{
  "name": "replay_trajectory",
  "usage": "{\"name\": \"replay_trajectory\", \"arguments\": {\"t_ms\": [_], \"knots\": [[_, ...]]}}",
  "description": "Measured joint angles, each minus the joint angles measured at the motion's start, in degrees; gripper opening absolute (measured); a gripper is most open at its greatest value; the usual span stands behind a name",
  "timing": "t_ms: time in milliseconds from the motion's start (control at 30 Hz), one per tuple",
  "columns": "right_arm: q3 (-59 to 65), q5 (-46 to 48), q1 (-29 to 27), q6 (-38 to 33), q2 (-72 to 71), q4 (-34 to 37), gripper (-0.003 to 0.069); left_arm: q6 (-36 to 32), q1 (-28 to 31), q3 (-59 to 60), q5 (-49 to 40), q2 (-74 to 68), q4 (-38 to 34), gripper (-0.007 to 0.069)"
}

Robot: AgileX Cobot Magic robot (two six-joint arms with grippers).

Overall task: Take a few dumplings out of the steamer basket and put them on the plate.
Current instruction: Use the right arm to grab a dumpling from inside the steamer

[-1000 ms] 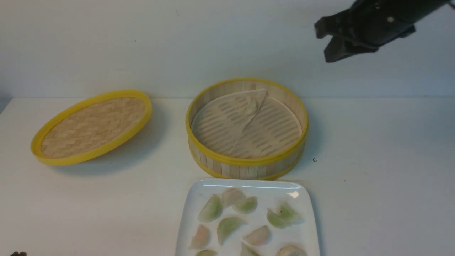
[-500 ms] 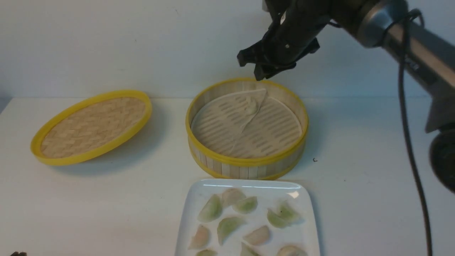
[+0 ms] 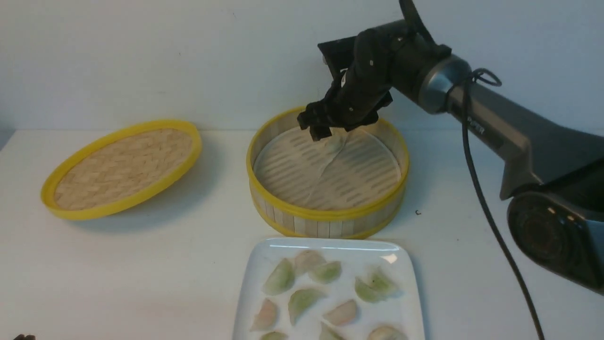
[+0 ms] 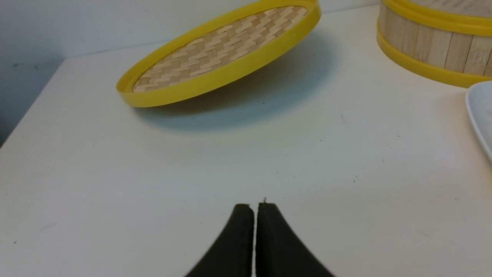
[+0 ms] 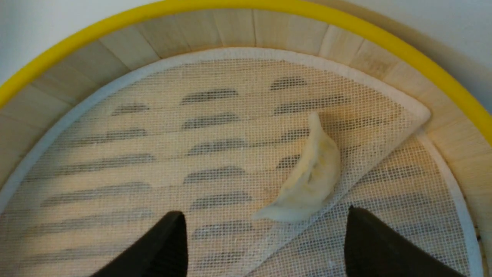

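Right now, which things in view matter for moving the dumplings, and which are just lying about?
Part of the job:
- pale dumpling in the steamer basket
- plate with dumplings on it
- right tool, open above the basket

Just lying about:
- tilted woven lid
- small dark scrap

Close beneath our right gripper point(image 5: 265, 214), we see one pale cream, pleated crescent dumpling point(image 5: 311, 181) lying against the liner's folded edge. The round, deep steamer basket point(image 3: 328, 215) sits upright below that gripper, with yellow rims, bamboo sides and a slatted floor under a pale liner. Nearer to us than the gripper lies the glossy white plate point(image 3: 365, 257), flat, its near edge cut off, bearing spread-out green and pinkish-cream dumplings point(image 3: 304, 302), some touching.
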State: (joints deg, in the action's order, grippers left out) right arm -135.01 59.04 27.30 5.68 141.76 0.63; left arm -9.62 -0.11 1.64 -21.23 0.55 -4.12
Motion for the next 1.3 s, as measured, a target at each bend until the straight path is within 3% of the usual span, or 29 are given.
{"name": "replay_trajectory", "arguments": {"t_ms": [267,633,800,900,1100,1300], "knots": [[0.00,-3.26,0.07,2.75,2.80,-4.27,0.0504,0.00,0.00,0.00,0.00,0.00,0.00,-0.0006],[0.00,-3.92,0.20,2.39,5.04,-5.01,0.0502,0.00,0.00,0.00,0.00,0.00,0.00,-0.0006],[-0.24,-4.05,0.41,1.94,5.61,-4.89,0.0454,0.00,0.00,0.00,0.00,0.00,0.00,-0.0006],[-0.42,-3.93,0.99,1.55,5.63,-5.07,0.0346,0.00,0.00,0.00,0.00,0.00,0.00,-0.0006],[-0.42,0.50,1.57,1.60,3.46,-6.63,0.0040,0.00,0.00,0.00,0.00,0.00,0.00,-0.0006],[-0.42,5.27,1.82,1.80,-0.96,-7.77,-0.0012,0.00,0.00,0.00,0.00,0.00,0.00,-0.0006]]}}
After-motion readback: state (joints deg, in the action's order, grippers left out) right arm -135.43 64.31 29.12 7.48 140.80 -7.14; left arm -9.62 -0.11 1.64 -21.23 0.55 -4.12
